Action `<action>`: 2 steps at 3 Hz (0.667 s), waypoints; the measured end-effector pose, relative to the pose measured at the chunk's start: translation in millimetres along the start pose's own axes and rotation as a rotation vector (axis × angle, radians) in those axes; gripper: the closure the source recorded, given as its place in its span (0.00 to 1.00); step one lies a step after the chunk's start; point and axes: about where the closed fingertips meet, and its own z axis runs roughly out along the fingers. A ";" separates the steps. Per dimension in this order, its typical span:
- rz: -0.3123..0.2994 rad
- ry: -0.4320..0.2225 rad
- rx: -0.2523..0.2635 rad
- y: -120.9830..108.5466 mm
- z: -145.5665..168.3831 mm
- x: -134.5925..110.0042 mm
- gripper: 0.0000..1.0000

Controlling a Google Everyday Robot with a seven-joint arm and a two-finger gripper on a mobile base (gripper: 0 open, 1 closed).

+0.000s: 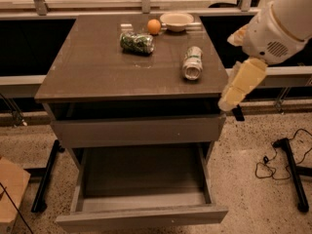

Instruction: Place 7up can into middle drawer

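The 7up can [192, 62] lies on its side on the right part of the cabinet top [97, 72], its shiny end towards me. The middle drawer [141, 172] is pulled out below, with low side walls and nothing on its dark floor. Above it is a shut plain drawer front [139, 130]. My gripper [230, 101] hangs at the end of the white arm [280, 28], just off the cabinet's right front corner. It is apart from the can, higher than it and to its right.
A dark green mottled can [136, 42], an orange [154, 26] and a pale bowl [177, 20] sit at the back of the top. A black stand with cables [292, 169] is on the floor to the right. A cardboard box [9, 189] is at the lower left.
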 end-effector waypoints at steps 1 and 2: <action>0.030 -0.109 -0.004 -36.4 26.0 -20.9 0.00; 0.034 -0.119 -0.005 -41.6 29.3 -21.5 0.00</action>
